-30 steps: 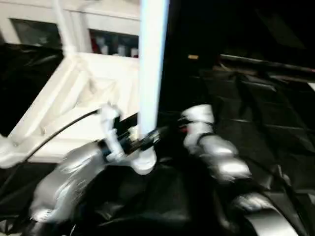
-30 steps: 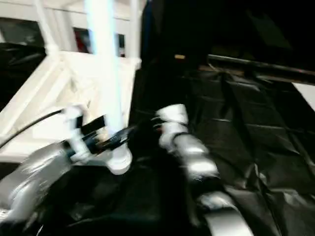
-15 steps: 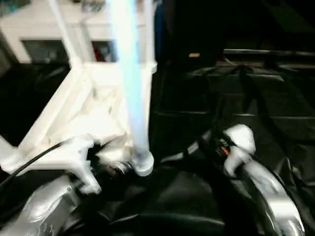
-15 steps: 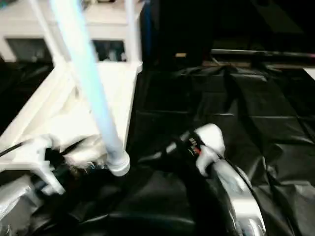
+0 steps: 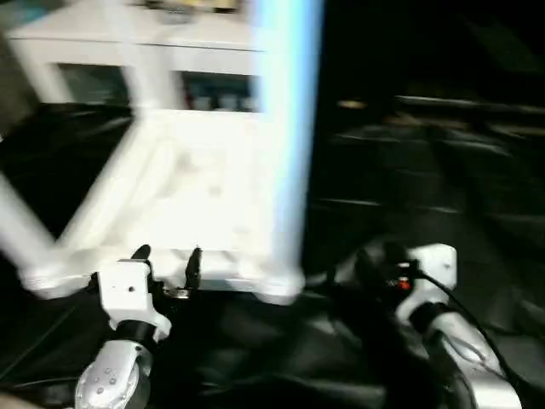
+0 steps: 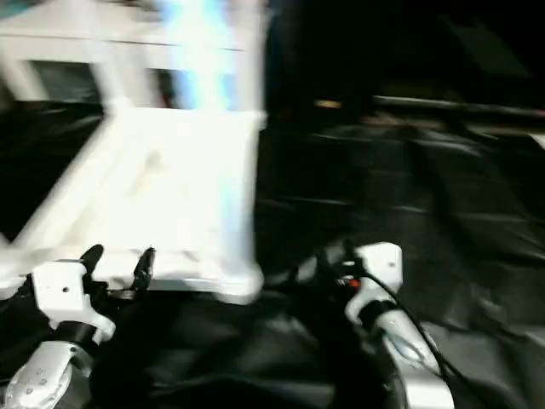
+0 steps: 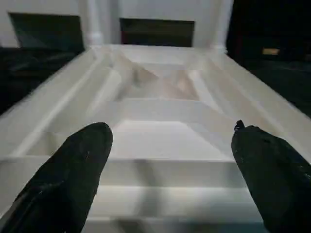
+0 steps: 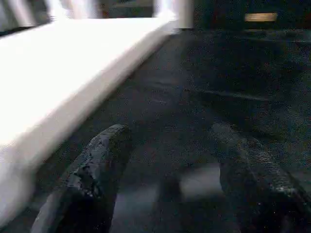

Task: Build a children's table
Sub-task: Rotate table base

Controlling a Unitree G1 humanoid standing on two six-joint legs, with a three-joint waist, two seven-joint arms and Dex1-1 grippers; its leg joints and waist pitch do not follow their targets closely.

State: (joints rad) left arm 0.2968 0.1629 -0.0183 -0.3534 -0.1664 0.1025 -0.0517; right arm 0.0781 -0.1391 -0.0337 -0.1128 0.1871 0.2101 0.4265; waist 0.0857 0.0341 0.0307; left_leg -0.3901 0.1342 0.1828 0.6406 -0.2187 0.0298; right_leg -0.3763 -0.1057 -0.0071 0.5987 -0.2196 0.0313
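The children's table (image 5: 196,196) lies upside down on black sheeting, white, with its ribbed underside (image 7: 160,97) facing up. One leg (image 5: 285,153) stands in the near right corner socket. Another leg (image 5: 25,243) rises from the near left corner, and two far legs (image 7: 92,24) stand at the back. My left gripper (image 5: 167,254) hovers at the near rim, left of the near right leg. Its black fingers (image 7: 82,160) are wide open and hold nothing. My right gripper (image 8: 172,131) is open over the black sheet, beside the table's right side rim (image 8: 73,73).
A white cabinet with glass doors (image 5: 213,85) stands right behind the table. Crinkled black sheeting (image 5: 426,170) covers the floor to the right. My right wrist (image 5: 430,268) sits low, right of the near right leg.
The whole picture has shifted. My left gripper has moved left, away from the base of the near right leg, to the near rim. My right arm has drawn off to the right.
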